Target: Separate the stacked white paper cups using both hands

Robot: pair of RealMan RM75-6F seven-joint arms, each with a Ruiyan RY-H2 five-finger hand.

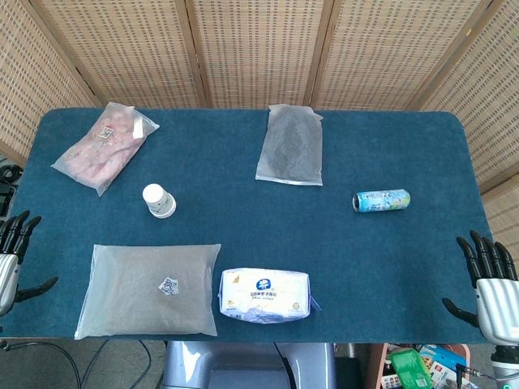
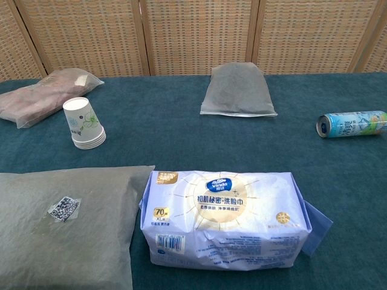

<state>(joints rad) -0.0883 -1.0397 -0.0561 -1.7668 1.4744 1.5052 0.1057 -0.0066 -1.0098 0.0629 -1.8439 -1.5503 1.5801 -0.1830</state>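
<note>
The blue tabletop (image 1: 243, 211) carries a grey pouch (image 1: 150, 290) at seven o'clock, a pink-filled bag (image 1: 104, 148) at ten, another grey pouch (image 1: 290, 146) at twelve and a tissue pack (image 1: 265, 295) at six. The stacked white paper cups (image 1: 159, 200) stand upside down at nine o'clock, untouched. A can (image 1: 381, 200) lies on its side at three. Left hand (image 1: 11, 258) and right hand (image 1: 490, 279) hang released, fingers apart, at the tabletop's near corners.

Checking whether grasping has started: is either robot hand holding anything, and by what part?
Nothing is held. The left robot hand and right robot hand are open at the table edges, away from the cup stack.
</note>
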